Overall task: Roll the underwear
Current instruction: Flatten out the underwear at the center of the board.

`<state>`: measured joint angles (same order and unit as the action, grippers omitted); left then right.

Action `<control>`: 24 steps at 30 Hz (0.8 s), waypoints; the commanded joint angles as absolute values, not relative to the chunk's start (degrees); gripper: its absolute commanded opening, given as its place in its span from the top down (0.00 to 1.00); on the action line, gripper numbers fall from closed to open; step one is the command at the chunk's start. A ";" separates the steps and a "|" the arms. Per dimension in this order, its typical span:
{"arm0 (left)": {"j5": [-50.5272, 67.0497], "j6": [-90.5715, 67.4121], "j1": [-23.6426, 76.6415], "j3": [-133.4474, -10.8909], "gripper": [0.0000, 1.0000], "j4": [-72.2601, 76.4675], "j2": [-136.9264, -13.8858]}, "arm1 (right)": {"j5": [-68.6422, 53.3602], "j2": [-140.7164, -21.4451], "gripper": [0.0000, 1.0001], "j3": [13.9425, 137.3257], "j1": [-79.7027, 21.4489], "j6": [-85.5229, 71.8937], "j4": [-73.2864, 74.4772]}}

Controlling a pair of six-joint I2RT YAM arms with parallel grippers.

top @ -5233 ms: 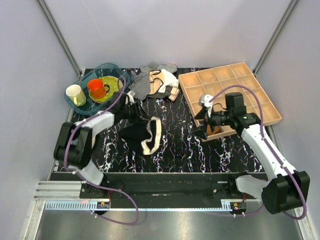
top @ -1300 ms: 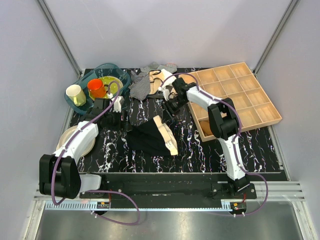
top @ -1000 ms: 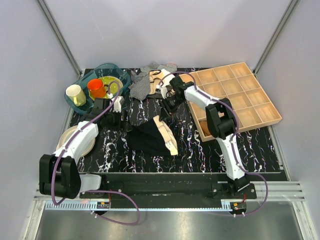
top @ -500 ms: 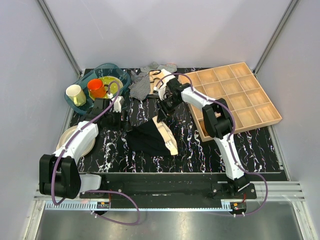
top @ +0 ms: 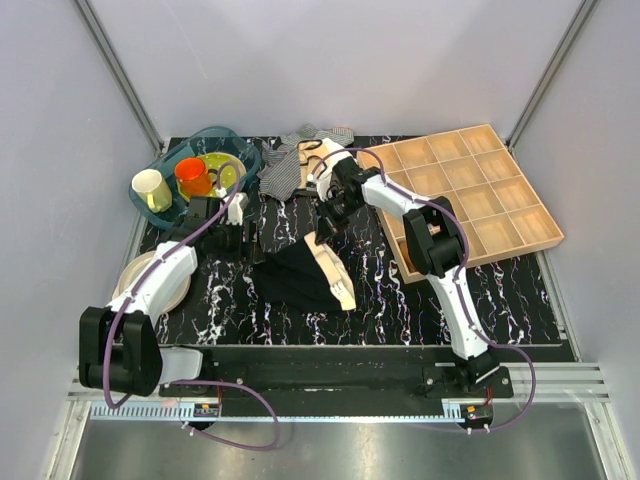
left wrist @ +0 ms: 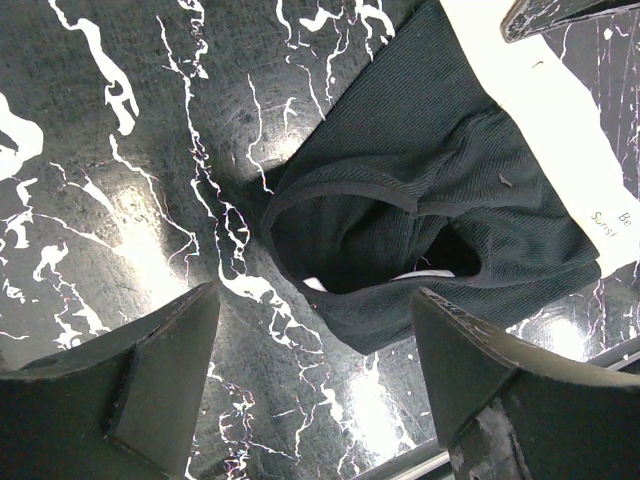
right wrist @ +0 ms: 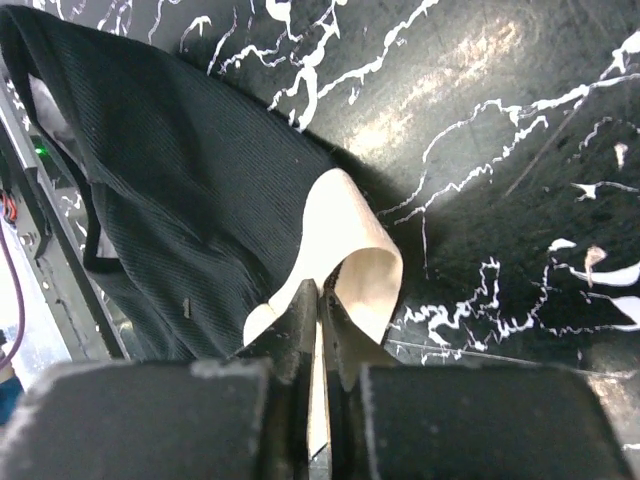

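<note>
The underwear (top: 290,275) lies spread on the black marbled table (top: 400,300), black ribbed fabric with a cream waistband (top: 336,272) along its right side. My right gripper (top: 323,232) reaches down at the band's far end. In the right wrist view the right gripper (right wrist: 318,290) is shut on the folded-up cream waistband (right wrist: 352,240), with the black underwear (right wrist: 180,160) stretching away to the left. My left gripper (top: 257,240) hovers open just left of the garment. In the left wrist view the left gripper (left wrist: 313,298) stands wide above a leg opening of the underwear (left wrist: 430,170), touching nothing.
A clear blue basin (top: 232,140) with a cream cup, orange mug and green plate sits back left. A striped cloth (top: 285,172) and tan garments lie at the back. A wooden compartment tray (top: 520,185) fills the right side. A plate (top: 135,272) lies under my left arm.
My right gripper has moved left and down onto the far end of the cream waistband and shut on it. The left arm and the underwear's body have moved too.
</note>
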<state>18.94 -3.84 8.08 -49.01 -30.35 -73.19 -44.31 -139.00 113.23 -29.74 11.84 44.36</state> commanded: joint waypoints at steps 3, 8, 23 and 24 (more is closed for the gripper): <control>20.13 -2.90 7.91 -49.04 0.19 -29.97 -74.70 | -46.67 -134.31 1.00 114.96 -29.80 12.65 43.51; 21.18 -2.99 8.00 -49.22 0.20 -29.88 -76.11 | -47.37 -129.38 1.00 113.47 -28.39 12.83 42.19; 32.61 -6.59 6.16 -52.02 0.23 -24.79 -84.97 | -53.87 -120.50 1.00 107.93 -24.87 12.92 38.67; 32.43 -6.42 6.07 -52.90 0.24 -24.79 -85.86 | -54.40 -120.32 1.00 107.76 -24.53 12.83 38.58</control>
<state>29.02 -5.54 7.14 -49.23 -27.94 -82.63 -50.70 -124.38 108.36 -25.43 12.45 40.18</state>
